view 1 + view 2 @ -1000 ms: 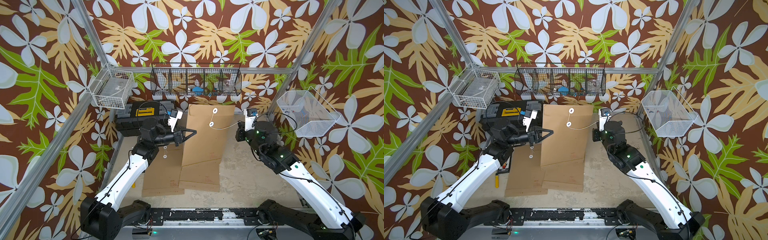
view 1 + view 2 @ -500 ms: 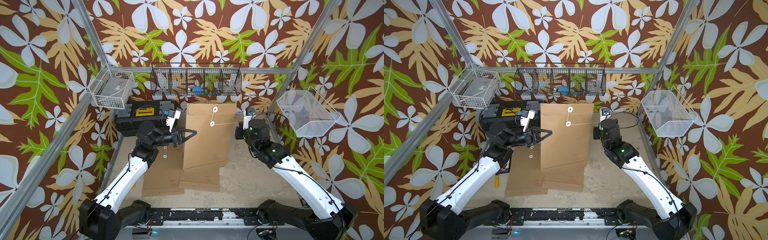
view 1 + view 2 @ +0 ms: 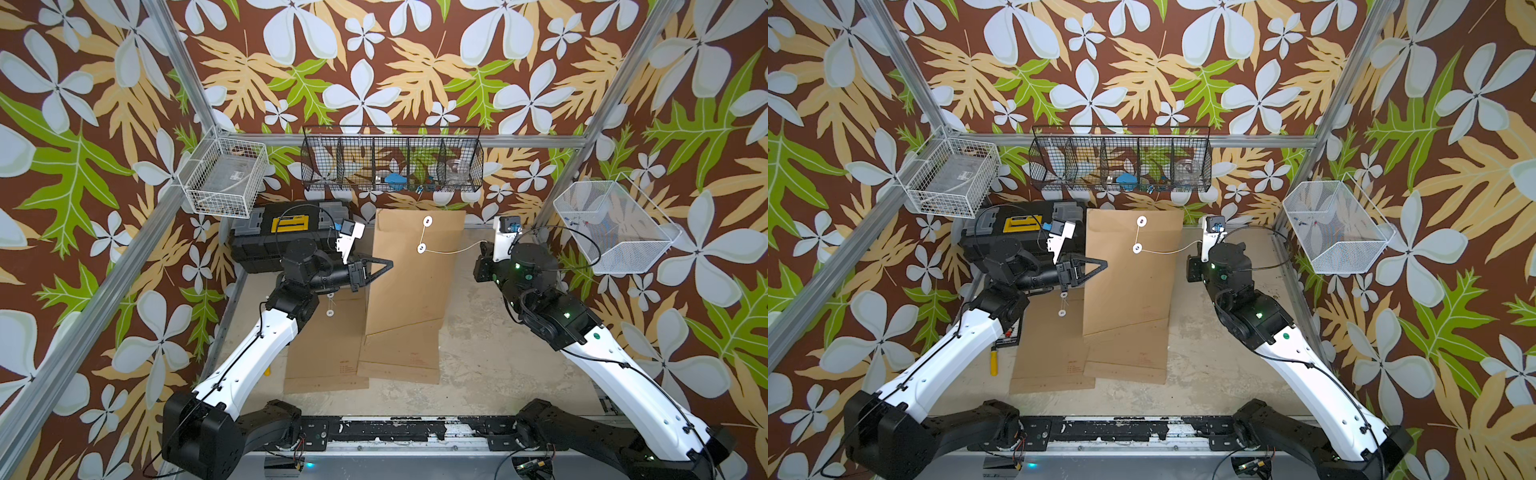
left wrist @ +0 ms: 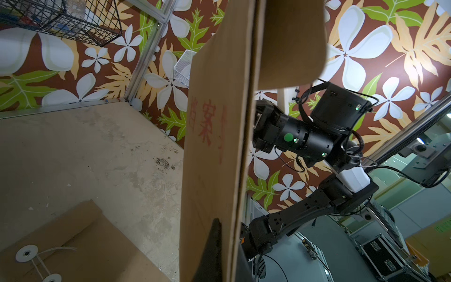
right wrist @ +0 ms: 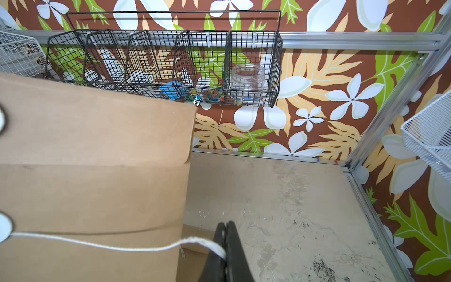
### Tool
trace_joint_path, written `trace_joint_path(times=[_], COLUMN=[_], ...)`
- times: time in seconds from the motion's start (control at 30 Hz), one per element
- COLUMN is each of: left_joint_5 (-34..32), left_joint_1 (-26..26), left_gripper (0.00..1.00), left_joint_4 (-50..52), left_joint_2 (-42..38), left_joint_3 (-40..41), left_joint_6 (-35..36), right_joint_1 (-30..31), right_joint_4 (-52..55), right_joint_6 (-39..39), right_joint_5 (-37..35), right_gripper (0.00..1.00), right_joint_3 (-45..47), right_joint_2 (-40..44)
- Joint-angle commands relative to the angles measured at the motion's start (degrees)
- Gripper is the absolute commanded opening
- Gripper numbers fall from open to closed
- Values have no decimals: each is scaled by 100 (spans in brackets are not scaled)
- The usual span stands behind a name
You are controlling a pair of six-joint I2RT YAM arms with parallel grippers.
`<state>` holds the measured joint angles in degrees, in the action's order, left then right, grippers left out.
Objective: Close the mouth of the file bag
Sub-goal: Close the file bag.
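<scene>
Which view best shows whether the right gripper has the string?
Right wrist view: the string enters the shut right gripper. Both top views show it running from the file bag, small. Left wrist: the bag hides it.

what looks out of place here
Nothing is spilled or torn. Two spare file bags lie overlapped and crooked on the table, below the file bag that the left claw holds upright. Dark specks dirty the bare table. The right claw pinches the string.

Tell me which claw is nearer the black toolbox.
Left. The left claw grips the file bag close beside the toolbox; the right claw pinches the string beyond the bag's far side.
</scene>
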<state>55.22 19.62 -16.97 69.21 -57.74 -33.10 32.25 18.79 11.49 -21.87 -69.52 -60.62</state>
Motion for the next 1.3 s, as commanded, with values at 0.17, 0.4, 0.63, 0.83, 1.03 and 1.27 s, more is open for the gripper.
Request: trace_joint_path(times=[0.17,0.4,0.63,0.83,1.03,1.27], left_joint_5=[103,219,218,252,187,117], left_joint_1=[57,276,323,462,603,679], left_gripper=[0,0,0,0,0,0], left_joint_4=[57,152,229,229,226,229], left_joint_2=[5,-109,-127,-145,-103,26], left_joint_3=[79,283,447,582,667,615], left_joint_6=[245,410,508,560,578,608], right_joint_1=[12,-180,-216,-228,-223,80], right_joint_4=[-121,-205,-166,-130,-51,-8], right_joint_6=[-408,-542,-538,-524,-354,-238], right_joint_5=[-351,-286,-179,-12,429,646], right_gripper=[0,0,0,0,0,0], right_joint_3=[-425,-1016,-1390,-1645,-1902,-2073], right_joint_2=[-242,-832,-1112,-1359,-1556,-1678])
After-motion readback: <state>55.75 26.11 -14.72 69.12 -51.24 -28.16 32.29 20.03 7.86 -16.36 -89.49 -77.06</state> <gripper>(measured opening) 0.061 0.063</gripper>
